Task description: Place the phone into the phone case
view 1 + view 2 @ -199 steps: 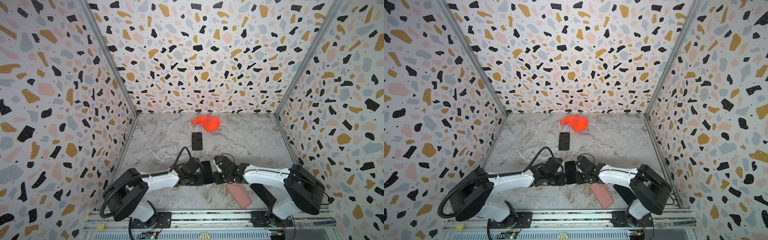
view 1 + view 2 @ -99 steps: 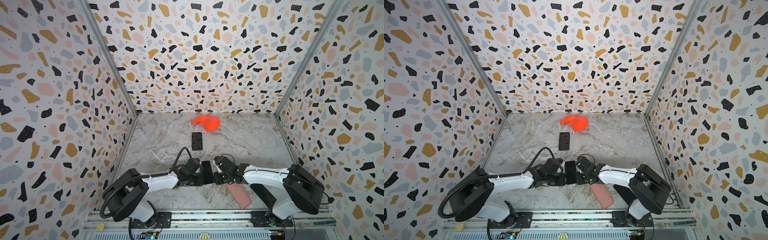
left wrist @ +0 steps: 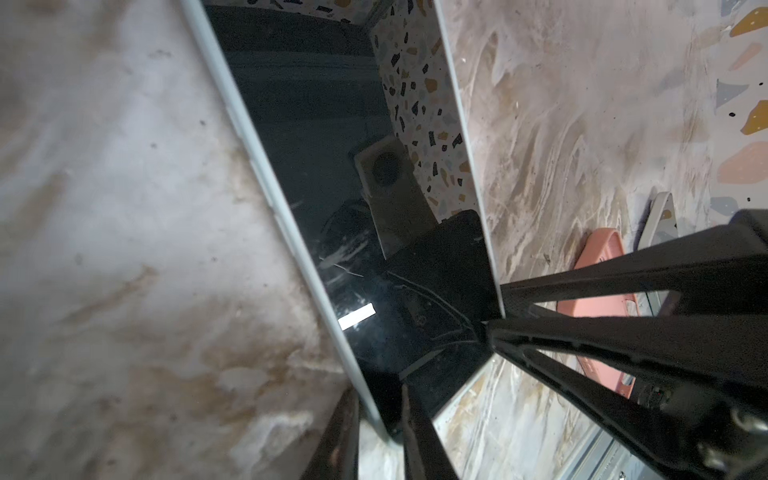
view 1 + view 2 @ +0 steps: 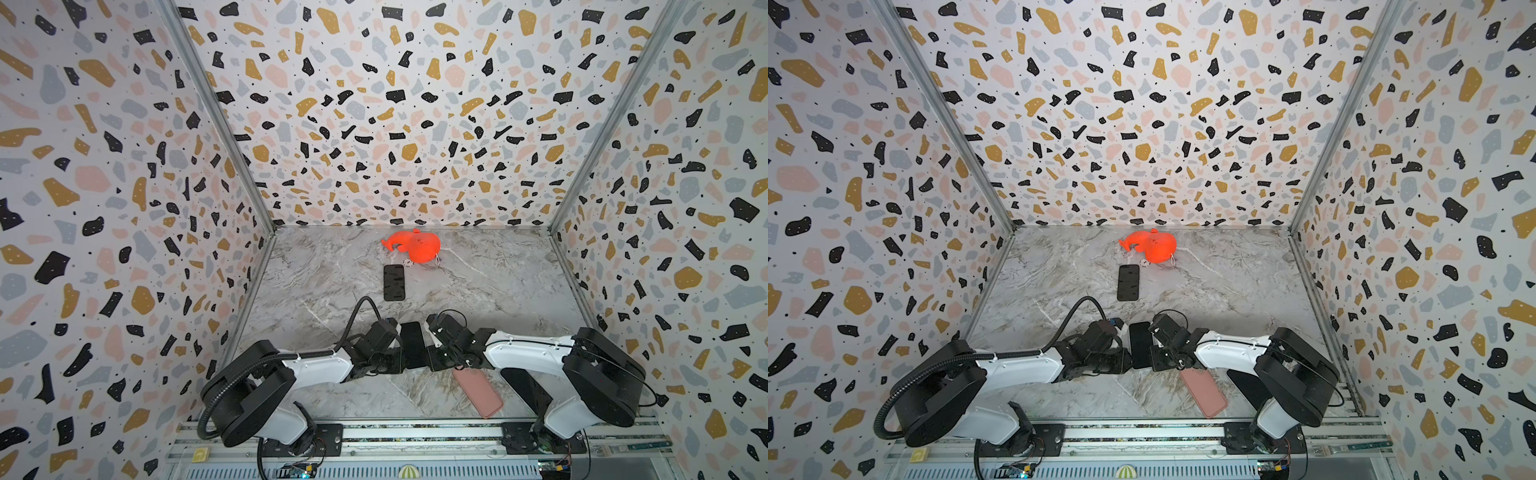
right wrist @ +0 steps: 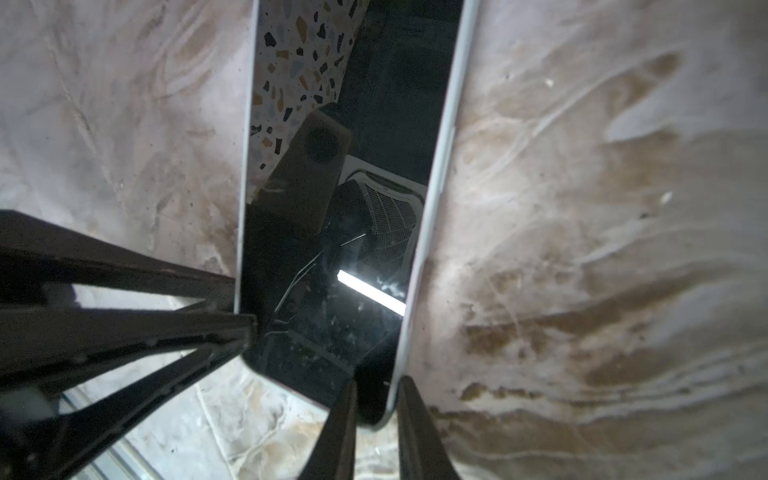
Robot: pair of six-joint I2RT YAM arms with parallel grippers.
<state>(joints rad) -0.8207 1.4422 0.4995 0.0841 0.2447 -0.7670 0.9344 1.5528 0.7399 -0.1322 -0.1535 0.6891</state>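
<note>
As left pincer and right pincer clamp it, the phone lies between.

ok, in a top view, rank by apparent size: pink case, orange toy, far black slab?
1. pink case and orange toy: about alike, not ranking them; the case lies nearer the camera and is partly hidden.
2. black slab: clearly smallest.

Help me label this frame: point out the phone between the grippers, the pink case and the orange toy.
phone (image 4: pixel 413 344), in a top view, middle of its dark screen.
pink case (image 4: pixel 478 392), in a top view, middle of its face.
orange toy (image 4: pixel 420 248), in a top view, its round body.
</note>
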